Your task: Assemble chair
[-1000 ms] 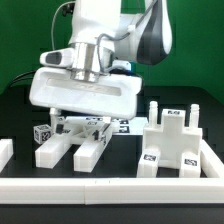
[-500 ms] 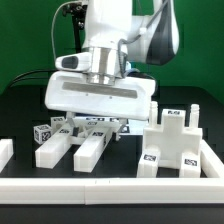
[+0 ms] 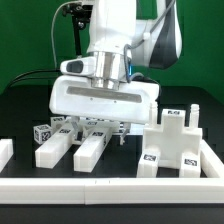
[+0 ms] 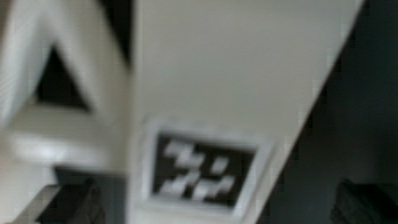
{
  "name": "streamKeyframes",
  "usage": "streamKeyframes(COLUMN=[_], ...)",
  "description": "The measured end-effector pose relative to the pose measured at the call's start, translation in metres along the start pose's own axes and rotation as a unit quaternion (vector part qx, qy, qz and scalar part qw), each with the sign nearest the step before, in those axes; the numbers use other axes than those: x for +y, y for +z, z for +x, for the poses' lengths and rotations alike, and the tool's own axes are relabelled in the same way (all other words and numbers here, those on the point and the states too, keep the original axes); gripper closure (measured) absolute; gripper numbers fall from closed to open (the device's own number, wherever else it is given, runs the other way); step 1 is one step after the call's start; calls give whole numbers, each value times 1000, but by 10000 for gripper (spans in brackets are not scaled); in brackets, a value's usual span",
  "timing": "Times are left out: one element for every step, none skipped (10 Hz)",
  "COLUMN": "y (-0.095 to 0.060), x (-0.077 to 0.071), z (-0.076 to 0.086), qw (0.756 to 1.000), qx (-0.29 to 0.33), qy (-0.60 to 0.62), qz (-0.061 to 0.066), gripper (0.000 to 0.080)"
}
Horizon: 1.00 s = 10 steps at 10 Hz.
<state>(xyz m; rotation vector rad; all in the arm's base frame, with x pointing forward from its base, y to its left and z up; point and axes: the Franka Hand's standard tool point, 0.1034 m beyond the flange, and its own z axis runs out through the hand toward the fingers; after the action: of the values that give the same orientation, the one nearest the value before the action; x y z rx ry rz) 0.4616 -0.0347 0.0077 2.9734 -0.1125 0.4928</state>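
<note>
The white arm's fingers (image 3: pixel 103 126) hang spread wide, though not fully, low over the black tabletop (image 3: pixel 20 122), with no part visibly clamped between them. The blurred wrist view is filled by a white plastic bar with a black-and-white square tag (image 4: pixel 228 100) close beneath. In the exterior view the chair lies in loose pieces: two white blocky plastic bars (image 3: pixel 55 148) lie side by side at seven o'clock of the fingers, a small tagged cube (image 3: pixel 42 132) sits at nine o'clock, and a large white pegged plastic block (image 3: pixel 170 145) stands at four o'clock, apart from the bars.
</note>
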Motion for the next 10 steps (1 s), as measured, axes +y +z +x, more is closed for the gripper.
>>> streamKeyframes(y=[3,5,6,6,6,6,6,5,5,5], x=[1,7,12,12,11,12,12,12,12,12], z=[0,-1,-2,-3,-3,-3,-3,0,-1,-1], qw=[1000,1000,1000,1000,1000,1000,1000,1000,1000,1000], qx=[-2,-4,-8,-14,-14,-14,-14,-10,-10,-10], qy=[-1,3,6,9,8,8,8,8,8,8], qz=[0,-1,-1,2,2,1,1,1,1,1], gripper=[151,151,151,151,273,273,410,511,511,511])
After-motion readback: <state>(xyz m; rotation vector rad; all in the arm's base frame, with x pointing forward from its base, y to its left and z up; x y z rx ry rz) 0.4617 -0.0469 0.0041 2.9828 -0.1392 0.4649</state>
